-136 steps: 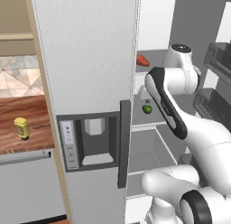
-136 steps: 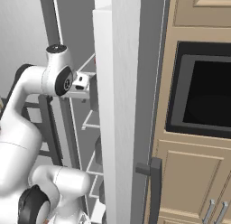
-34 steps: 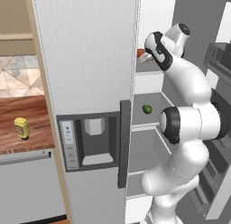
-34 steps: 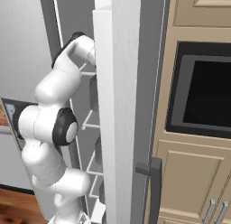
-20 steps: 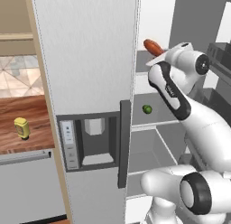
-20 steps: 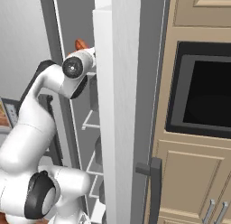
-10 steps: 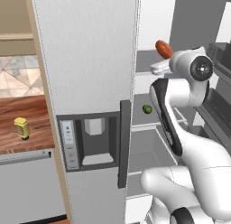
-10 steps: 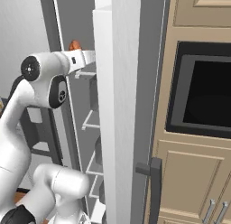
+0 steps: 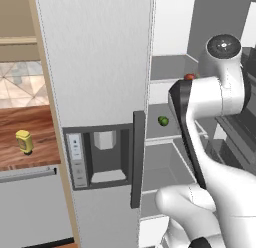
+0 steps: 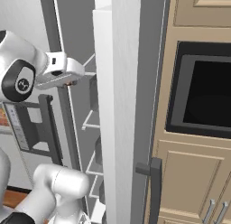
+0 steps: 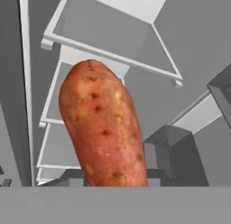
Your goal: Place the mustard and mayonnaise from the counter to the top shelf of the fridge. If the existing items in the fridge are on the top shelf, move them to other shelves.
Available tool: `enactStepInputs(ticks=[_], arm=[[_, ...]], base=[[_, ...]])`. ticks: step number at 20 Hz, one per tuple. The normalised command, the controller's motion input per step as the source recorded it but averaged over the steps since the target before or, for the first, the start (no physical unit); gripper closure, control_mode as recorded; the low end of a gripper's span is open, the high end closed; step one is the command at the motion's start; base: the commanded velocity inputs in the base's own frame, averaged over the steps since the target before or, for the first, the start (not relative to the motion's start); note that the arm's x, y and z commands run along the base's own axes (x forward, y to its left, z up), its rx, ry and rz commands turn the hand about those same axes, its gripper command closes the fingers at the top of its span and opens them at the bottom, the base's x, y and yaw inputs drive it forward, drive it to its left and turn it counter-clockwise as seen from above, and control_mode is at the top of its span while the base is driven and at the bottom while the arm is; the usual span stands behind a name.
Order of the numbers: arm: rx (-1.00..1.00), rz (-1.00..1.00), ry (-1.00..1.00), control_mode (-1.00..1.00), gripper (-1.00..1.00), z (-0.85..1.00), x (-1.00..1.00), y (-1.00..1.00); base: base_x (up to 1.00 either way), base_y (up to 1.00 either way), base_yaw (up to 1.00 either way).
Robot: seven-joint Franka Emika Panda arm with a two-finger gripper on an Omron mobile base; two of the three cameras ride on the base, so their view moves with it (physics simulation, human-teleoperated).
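Note:
My gripper (image 10: 68, 79) is shut on the orange-red sweet potato (image 11: 103, 128), a speckled stubby vegetable that stands up large in the hand view. Part of the sweet potato (image 9: 189, 77) peeks out behind my forearm, in front of the open fridge (image 9: 95, 57) at about the height of the top shelf (image 9: 167, 69). The round green vegetable (image 9: 163, 121) lies on the shelf (image 9: 172, 129) below. The yellow mustard (image 9: 23, 141) stands on the wood-grain counter (image 9: 20, 124) at the left. The mayonnaise is out of view.
The fridge door (image 10: 117, 105) stands open on the right with its racks (image 10: 90, 123) facing in. Beyond it are a wall oven (image 10: 203, 92) and beige cabinets (image 10: 189, 182). My white arm (image 9: 200, 122) crosses the fridge opening. More grey shelves (image 11: 103, 33) show past the sweet potato.
The hand has come down a little with the sweet potato still in its grip, and the upper arm has swung to the right. The green vegetable and the mustard have not moved.

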Motion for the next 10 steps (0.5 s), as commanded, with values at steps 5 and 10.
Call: enactStepInputs(ticks=[5,10], arm=[[-0.06,-0.05,0.25,-1.00,1.00,-0.92,-0.55,-0.01],[0.17,-0.08,0.00,-1.00,1.00,-0.82,-0.17,-0.33]], base=[[0.00,0.00,0.00],[0.00,0.00,0.00]])
